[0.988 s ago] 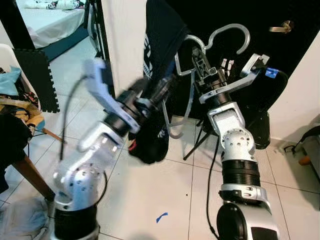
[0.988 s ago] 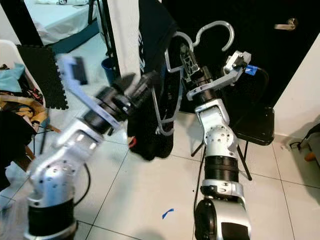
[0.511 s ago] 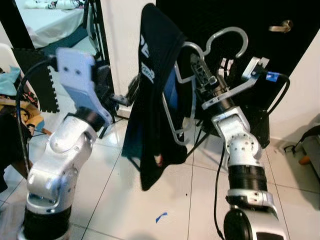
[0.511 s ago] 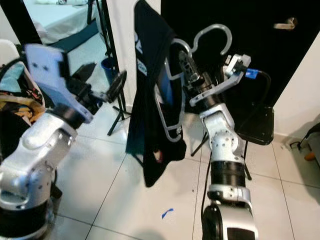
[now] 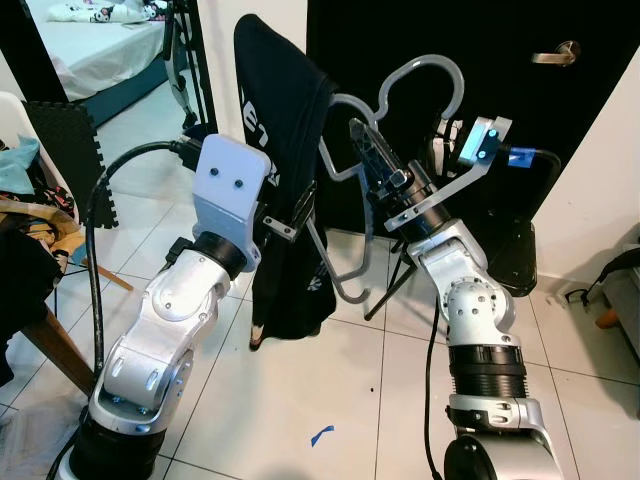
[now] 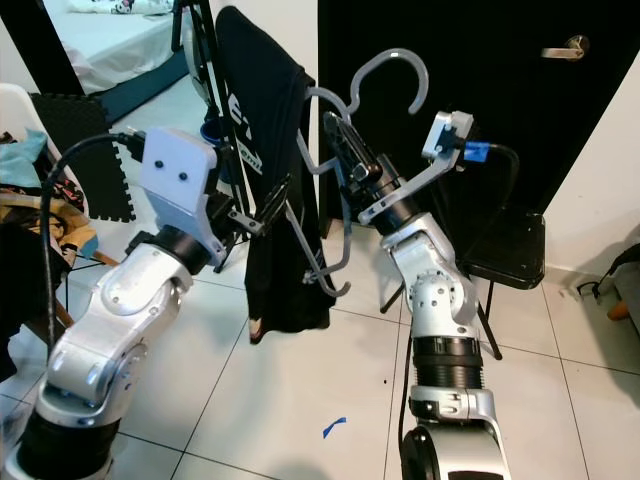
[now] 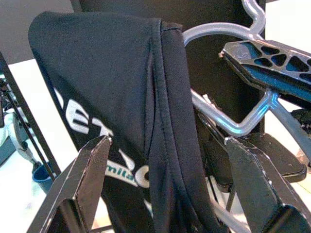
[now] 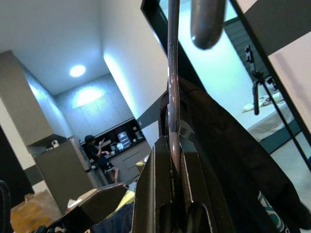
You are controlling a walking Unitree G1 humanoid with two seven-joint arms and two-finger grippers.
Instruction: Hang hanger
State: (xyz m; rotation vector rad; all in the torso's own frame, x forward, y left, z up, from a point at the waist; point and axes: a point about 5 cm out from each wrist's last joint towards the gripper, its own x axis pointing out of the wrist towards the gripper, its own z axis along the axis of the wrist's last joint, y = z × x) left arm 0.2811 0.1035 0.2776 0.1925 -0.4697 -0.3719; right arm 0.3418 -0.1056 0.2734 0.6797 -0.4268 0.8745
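Hanger, grey plastic, sits in the upper centre of the left eye view, held up in the air with its hook topmost against the black door. Right gripper is clenched on the hanger's neck; the right wrist view shows both black fingers pressed tight on the thin grey bar. Black garment with white and teal lettering is draped over the hanger's left shoulder and hangs down to centre frame, its lower edge above the white tiled floor. Left gripper is at centre left, right at the garment; the left wrist view has its two fingers spread wide on either side of the cloth, released, grasping nothing. Blue mark on the tiles at lower centre. Farther back, a black folding chair stands at right centre by the door, a door handle at upper right, a black foam mat leaning at left, a bed in the room at upper left. Clothes pile at the left edge.
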